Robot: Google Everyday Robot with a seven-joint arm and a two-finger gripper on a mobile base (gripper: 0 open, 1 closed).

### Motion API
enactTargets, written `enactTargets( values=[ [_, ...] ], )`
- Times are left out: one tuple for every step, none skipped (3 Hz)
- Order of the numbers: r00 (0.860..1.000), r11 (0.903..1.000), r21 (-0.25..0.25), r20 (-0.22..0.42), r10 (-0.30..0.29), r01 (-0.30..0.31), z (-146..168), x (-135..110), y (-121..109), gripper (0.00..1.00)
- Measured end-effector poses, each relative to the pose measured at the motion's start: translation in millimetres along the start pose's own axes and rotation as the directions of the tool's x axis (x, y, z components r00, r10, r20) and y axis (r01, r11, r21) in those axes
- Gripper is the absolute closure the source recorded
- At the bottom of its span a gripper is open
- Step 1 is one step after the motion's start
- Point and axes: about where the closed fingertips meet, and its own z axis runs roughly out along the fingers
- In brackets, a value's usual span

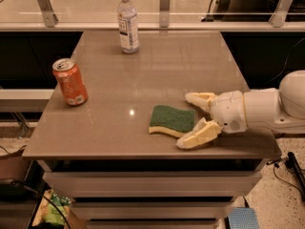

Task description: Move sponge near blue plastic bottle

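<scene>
Lying flat near the front edge of the worktop point(157, 66), the sponge point(170, 119) shows its green side up, with pale foam along its near edge. The claw point(187, 121) comes in low from the right, its 2 fingers point(200, 98) spread wide on either side of the sponge's right end. The lower one lies right by the near corner, though contact cannot be made out. The blue plastic bottle point(128, 22) stands upright at the far edge, well apart. An orange can point(70, 81) stands near the left side.
</scene>
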Motion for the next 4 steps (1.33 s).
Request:
enactTargets(
  values=[
    [1.000, 1.0000, -0.004, 0.001, -0.002, 0.002, 1.8, -0.7, 0.8, 0.41],
    [1.000, 1.0000, -0.007, 0.001, -0.003, 0.003, 2.8, -1.5, 1.3, 0.64],
    [1.000, 1.0000, -0.007, 0.001, -0.003, 0.003, 2.8, -1.6, 1.4, 0.88],
    [1.000, 0.9999, -0.010, 0.001, -0.005, 0.005, 4.3, -2.8, 2.2, 1.00]
  ],
)
